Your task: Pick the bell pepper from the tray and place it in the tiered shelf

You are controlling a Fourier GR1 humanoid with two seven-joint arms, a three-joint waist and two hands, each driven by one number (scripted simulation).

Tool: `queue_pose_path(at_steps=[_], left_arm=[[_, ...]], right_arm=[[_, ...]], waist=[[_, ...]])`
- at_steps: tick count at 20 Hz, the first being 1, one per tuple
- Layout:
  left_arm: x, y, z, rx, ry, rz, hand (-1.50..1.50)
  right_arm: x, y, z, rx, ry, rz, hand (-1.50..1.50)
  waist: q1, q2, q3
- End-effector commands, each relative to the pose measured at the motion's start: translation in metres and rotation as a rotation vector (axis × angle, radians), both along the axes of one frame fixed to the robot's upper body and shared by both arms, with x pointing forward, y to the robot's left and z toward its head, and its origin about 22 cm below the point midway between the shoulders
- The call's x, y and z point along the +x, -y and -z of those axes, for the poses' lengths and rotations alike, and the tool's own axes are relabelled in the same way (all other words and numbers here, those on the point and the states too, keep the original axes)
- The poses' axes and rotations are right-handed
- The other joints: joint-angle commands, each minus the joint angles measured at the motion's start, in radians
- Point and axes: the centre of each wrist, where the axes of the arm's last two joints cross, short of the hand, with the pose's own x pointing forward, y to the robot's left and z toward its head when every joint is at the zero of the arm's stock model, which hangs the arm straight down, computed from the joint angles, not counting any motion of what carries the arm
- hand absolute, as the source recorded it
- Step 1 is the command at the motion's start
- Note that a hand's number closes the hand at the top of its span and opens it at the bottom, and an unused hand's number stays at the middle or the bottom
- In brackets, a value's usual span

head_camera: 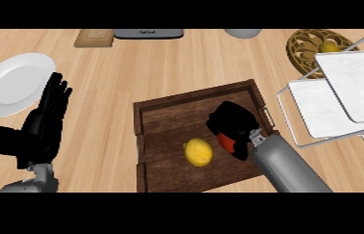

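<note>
So my right hand point(231, 121) had its fingers curled round the bell pepper point(226, 142) in the tray point(153, 113), while my left hand point(50, 110) rested open at the left.

No legible text — none anywhere

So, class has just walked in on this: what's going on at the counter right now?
The robot's right hand is down in the wooden tray, curled over the red bell pepper, which is mostly hidden beneath it. A lemon lies beside it in the tray. The left hand rests open at the left, by a white plate. The white tiered shelf stands to the right, with no pepper in it yet.
</note>
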Motion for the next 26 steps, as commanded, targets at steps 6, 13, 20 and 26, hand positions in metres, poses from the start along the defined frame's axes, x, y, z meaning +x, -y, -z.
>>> queue_pose_path(at_steps=[6,13,20,26], left_arm=[[-0.015,-0.033,0.004,0.010,-0.018,-0.114,0.00],[-0.017,-0.016,0.010,-0.012,-0.010,-0.066,0.00],[-0.017,-0.017,0.004,-0.001,-0.023,-0.068,0.00],[-0.004,-0.017,0.008,0.008,-0.010,-0.028,0.00]], right_arm=[[-0.073,0.163,0.048,0.108,-0.068,0.727,1.50],[-0.133,0.179,-0.002,0.359,-0.069,0.763,1.50],[-0.180,0.175,-0.084,0.760,0.091,0.866,1.50],[-0.221,0.194,-0.155,0.791,0.294,1.014,1.50]], waist=[[-0.110,0.000,0.010],[-0.069,0.005,0.007],[-0.061,0.004,0.007],[-0.029,0.016,0.008]])
